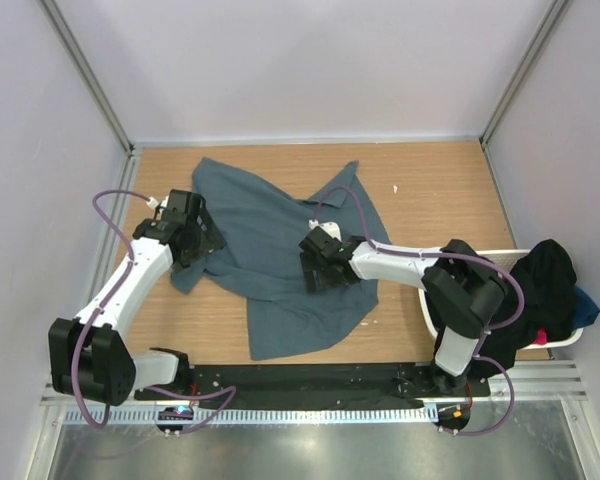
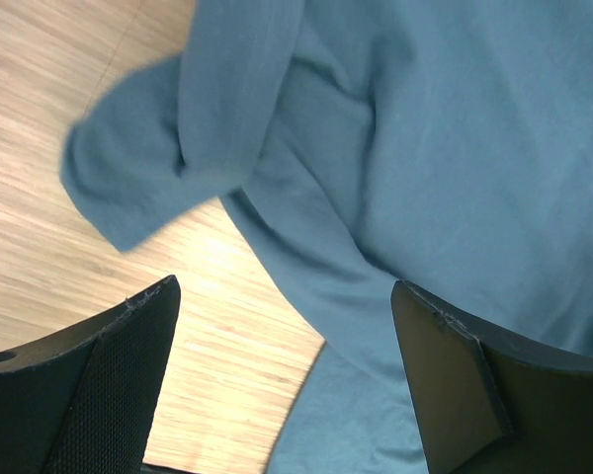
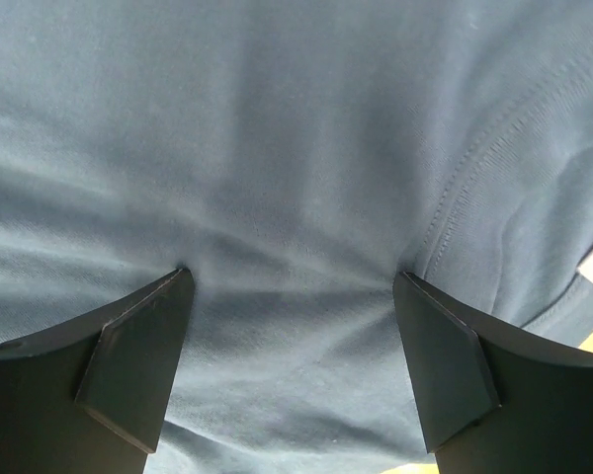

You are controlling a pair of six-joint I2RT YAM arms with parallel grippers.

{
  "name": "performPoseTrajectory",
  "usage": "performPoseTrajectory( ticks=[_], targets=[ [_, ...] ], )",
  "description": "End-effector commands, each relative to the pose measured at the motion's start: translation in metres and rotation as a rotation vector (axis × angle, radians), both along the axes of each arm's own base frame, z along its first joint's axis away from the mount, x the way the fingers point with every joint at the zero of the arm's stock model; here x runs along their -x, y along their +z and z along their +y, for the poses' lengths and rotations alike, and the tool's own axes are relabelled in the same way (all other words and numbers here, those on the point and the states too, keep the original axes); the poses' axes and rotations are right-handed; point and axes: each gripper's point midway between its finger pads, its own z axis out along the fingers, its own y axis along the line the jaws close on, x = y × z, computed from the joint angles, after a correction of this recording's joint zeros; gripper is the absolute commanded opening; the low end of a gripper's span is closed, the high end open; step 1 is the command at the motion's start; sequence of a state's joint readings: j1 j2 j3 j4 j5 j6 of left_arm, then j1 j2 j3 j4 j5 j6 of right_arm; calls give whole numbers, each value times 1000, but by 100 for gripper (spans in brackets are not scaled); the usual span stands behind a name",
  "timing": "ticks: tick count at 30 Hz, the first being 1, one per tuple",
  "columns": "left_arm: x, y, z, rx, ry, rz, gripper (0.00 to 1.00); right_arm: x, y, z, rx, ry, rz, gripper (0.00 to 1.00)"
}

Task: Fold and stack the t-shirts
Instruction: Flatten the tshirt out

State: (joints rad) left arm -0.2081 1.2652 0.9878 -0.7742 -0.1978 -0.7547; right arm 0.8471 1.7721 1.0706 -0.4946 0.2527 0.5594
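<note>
Starting at our own fingers, we hold nothing. The left gripper (image 2: 285, 296) stands spread wide with no cloth between its pads, and the right gripper (image 3: 292, 281) is spread just as wide.

By our reckoning the task is near its beginning. The blue-grey t-shirt (image 1: 270, 225) lies rumpled and skewed on the table (image 1: 430, 190), with no clean fold in it and no stack anywhere. Further out, a black shirt (image 1: 545, 280) and scraps of blue and red cloth hang in the laundry basket (image 1: 568, 341) at the right edge, waiting their turn.

In the left wrist view, the shirt's edge runs down between our fingers: one finger is over bare wood, the other over cloth, and a loose sleeve (image 2: 128, 188) lies just beyond. In the right wrist view, both fingers press down on the shirt's body, with a seam beside one tip.
</note>
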Motion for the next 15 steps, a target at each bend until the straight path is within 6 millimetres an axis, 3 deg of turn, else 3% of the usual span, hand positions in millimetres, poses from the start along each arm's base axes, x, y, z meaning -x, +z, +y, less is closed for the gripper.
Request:
performPoseTrajectory(
  ticks=[1, 9, 13, 15],
  targets=[
    [-11, 21, -1, 3, 2, -50, 88, 36, -29, -60, 164, -53, 119, 88],
    [-5, 9, -14, -14, -48, -8, 87, 50, -7, -113, 190, -155, 141, 89],
    [3, 9, -32, -87, -111, -2, 86, 29, 21, -120, 122, -172, 118, 89],
    [12, 3, -41, -120, -146, 31, 85, 8, 50, -107, 78, -151, 65, 89]
  ],
)
